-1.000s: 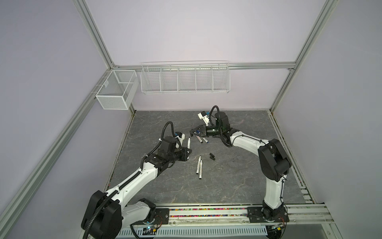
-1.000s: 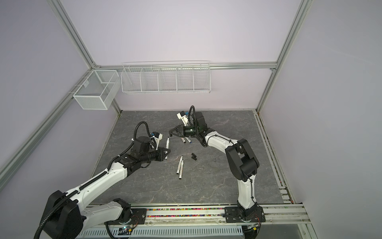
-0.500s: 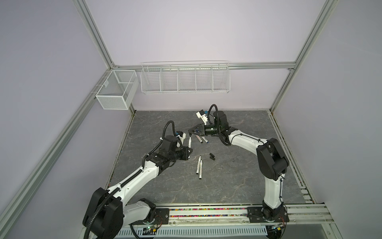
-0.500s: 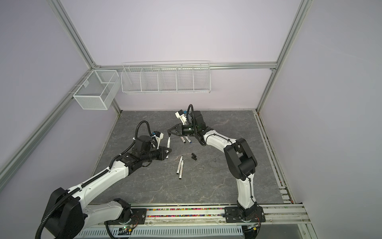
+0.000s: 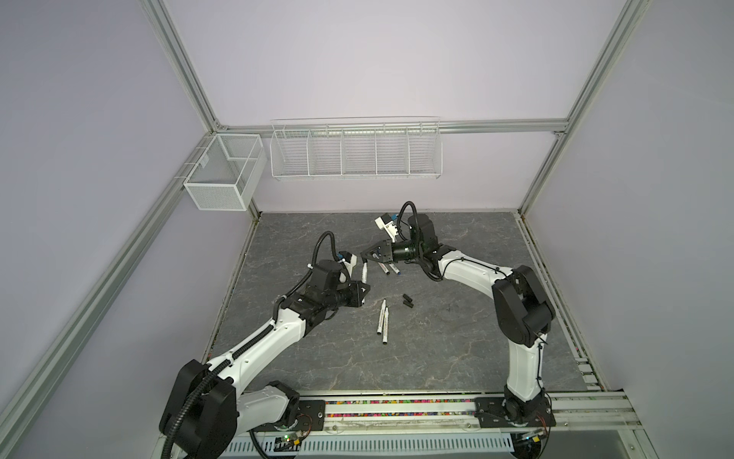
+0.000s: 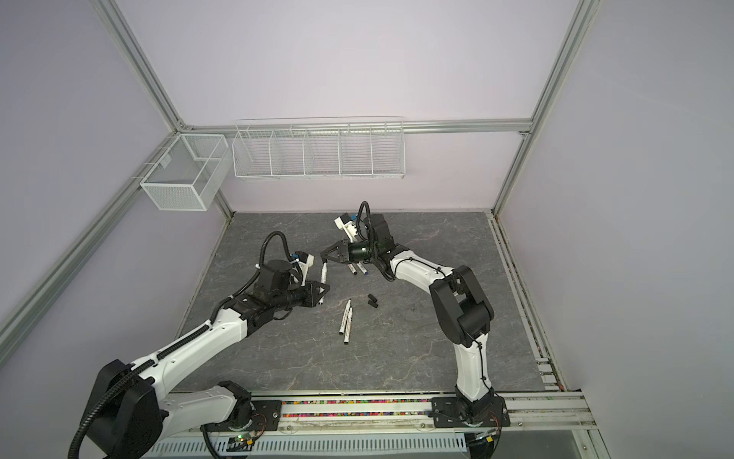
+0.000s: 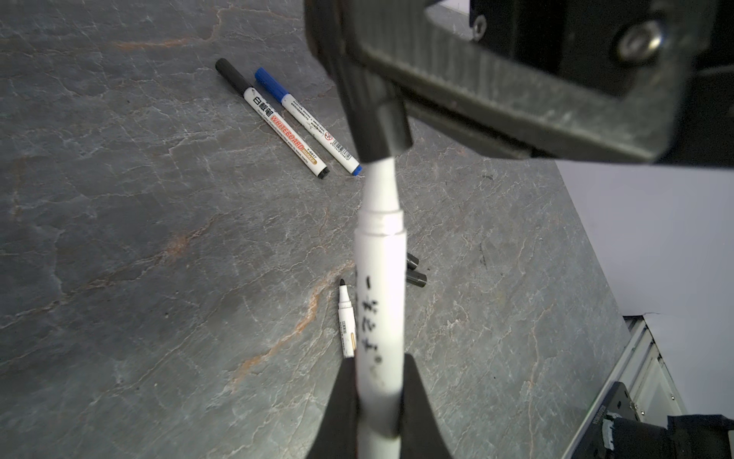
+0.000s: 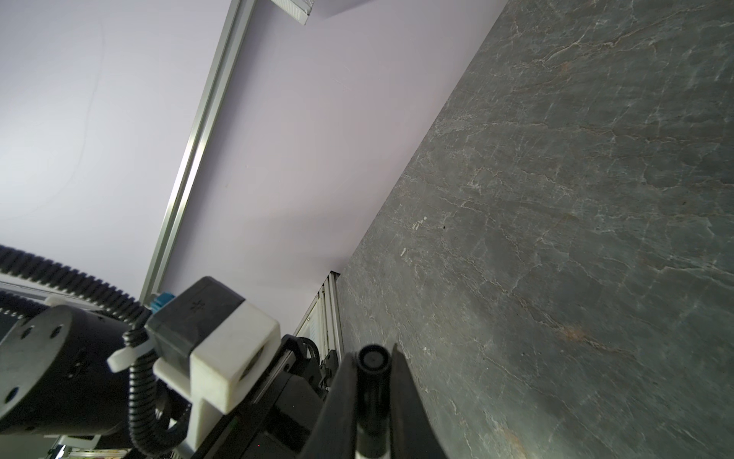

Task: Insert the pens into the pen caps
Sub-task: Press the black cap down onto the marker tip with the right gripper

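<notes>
Smooth white pen [image 7: 379,278], dark lettering on its round barrel, clamped tight in left pincer [image 7: 377,362], held above the marbled grey bench [image 7: 159,238] between centre and left edge. Tapered nose meets the mouth of stubby black cap [image 7: 377,131], gripped in closed right pincer [image 8: 372,353]. Two loose black caps [image 5: 409,305] lie near bench centre.

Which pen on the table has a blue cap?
The blue-capped pen, lying right beside the black-capped pen. Its cap and end plug are blue; its neighbour's are black.
</notes>
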Available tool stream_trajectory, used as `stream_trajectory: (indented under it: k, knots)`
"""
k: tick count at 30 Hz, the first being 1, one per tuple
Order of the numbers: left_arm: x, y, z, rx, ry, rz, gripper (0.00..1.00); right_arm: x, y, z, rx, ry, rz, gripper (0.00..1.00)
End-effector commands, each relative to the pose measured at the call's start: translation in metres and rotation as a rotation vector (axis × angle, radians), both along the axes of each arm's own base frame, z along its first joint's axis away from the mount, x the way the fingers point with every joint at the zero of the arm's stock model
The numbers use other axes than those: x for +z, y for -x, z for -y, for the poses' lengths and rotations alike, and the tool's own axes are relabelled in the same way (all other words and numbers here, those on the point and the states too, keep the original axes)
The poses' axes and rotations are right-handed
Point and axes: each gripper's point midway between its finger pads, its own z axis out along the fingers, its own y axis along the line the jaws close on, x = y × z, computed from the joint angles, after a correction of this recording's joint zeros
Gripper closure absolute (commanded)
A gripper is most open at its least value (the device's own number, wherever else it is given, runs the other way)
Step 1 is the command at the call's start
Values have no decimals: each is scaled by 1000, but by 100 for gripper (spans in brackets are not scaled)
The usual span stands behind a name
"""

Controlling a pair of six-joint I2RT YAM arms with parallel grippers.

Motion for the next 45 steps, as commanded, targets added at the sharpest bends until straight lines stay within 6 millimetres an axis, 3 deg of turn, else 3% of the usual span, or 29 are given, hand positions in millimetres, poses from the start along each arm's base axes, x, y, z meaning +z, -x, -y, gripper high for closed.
stream_trajectory:
  k: [1, 7, 17, 24, 29, 35, 42, 45]
  knots:
    - [28, -17, 6, 32, 48, 77, 100, 13, 14, 7, 33, -5, 29, 90]
    - [48, -32, 8, 87, 123, 160, 100, 17, 24, 12, 74, -19, 17, 89]
    - [99, -64, 4, 156, 105, 340, 100, 42, 62, 26, 214, -90, 7, 87]
    - [112, -73, -7, 201, 47, 421, 100, 19, 100, 35, 309, 121, 118, 87]
    - [114, -75, -11, 222, 45, 477, 100, -5, 112, 39, 321, 265, 163, 87]
    - [119, -75, -27, 304, 52, 540, 100, -9, 105, 46, 252, 318, 204, 88]
    - [132, -61, -23, 260, 131, 587, 100, -9, 59, 79, 17, 328, 169, 88]
    - [129, -57, -19, 236, 153, 571, 100, -10, 55, 85, -9, 327, 159, 88]
